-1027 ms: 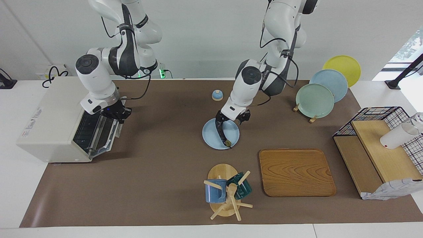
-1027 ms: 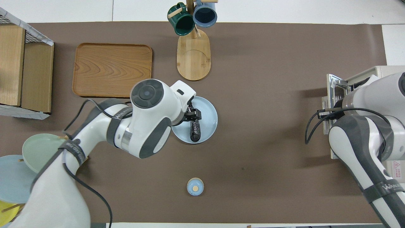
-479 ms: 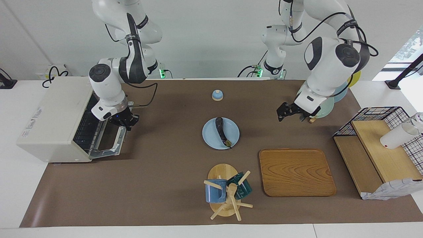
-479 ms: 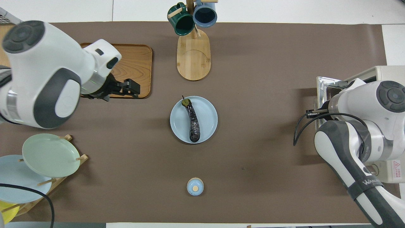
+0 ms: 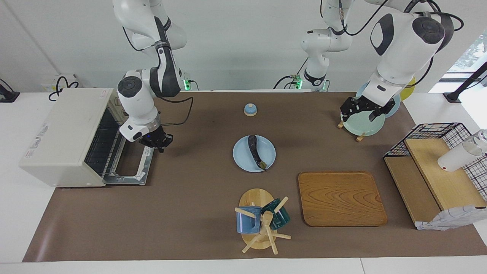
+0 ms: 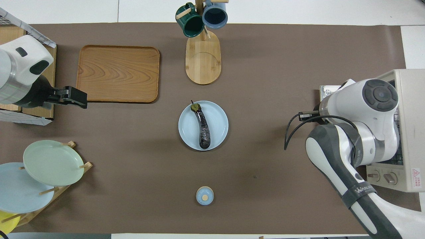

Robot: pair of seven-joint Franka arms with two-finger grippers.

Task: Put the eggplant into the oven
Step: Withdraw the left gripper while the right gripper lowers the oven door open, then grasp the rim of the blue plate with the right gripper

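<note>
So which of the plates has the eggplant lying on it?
The light blue plate lying flat mid-table carries the eggplant. The green, blue and yellow plates stand on edge in their wooden rack toward the left arm's end, all bare.

The slender, glossy dark purple eggplant [image 5: 255, 150] [image 6: 202, 126] lies flat on a round pale blue plate [image 5: 267, 160] [image 6: 219, 127] at mid-table, gently curved, its small green stem tip pointing away from the robots and reaching the plate's rim. The boxy off-white toaster oven [image 5: 61, 133] [image 6: 411, 132] sits at the right arm's end of the table, its drop-down glass door [image 5: 131, 167] swung fully open and lying flat, the wire rack [image 5: 99, 146] showing inside the dark cavity. Eggplant and oven are well apart.
</note>
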